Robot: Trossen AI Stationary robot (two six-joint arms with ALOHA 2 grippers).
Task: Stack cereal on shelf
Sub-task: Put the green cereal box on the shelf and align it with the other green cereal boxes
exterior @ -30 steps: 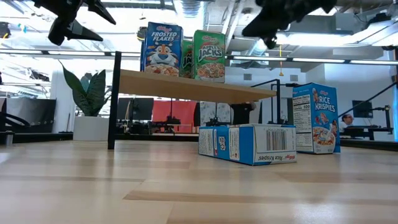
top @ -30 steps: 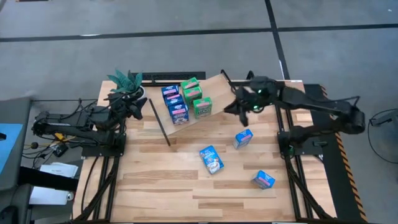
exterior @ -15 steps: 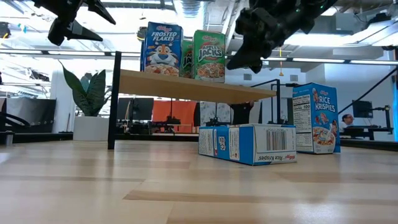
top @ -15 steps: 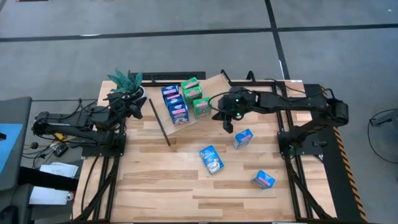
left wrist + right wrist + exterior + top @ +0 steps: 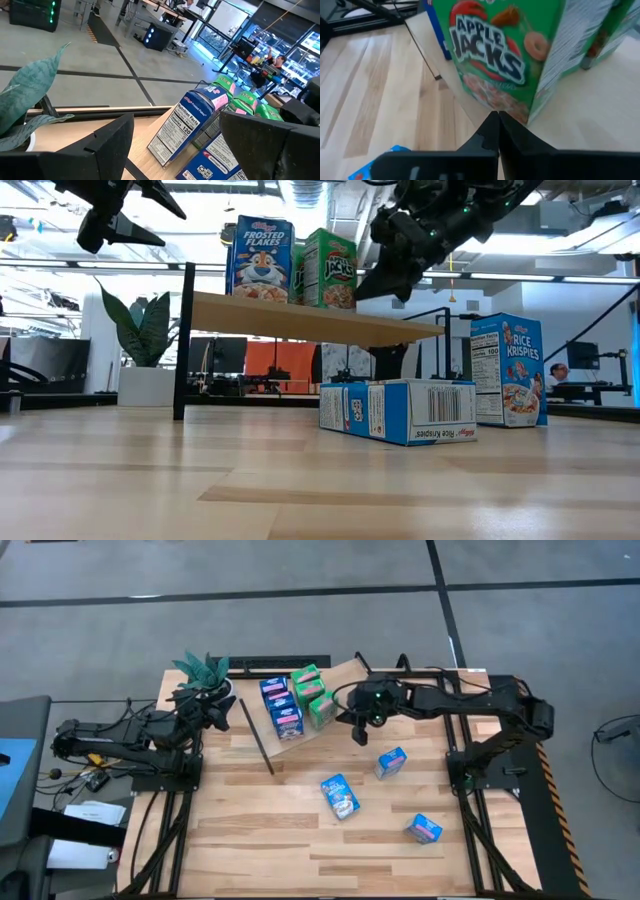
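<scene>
Clenched and empty, right pincer presses its tip beside the Apple Jacks box on the shelf, probably squaring it up. Left pincer waits released near the plant.

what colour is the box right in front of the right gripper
Green, the Apple Jacks box; it shows best in the right wrist view, just past the shut right gripper.
</scene>
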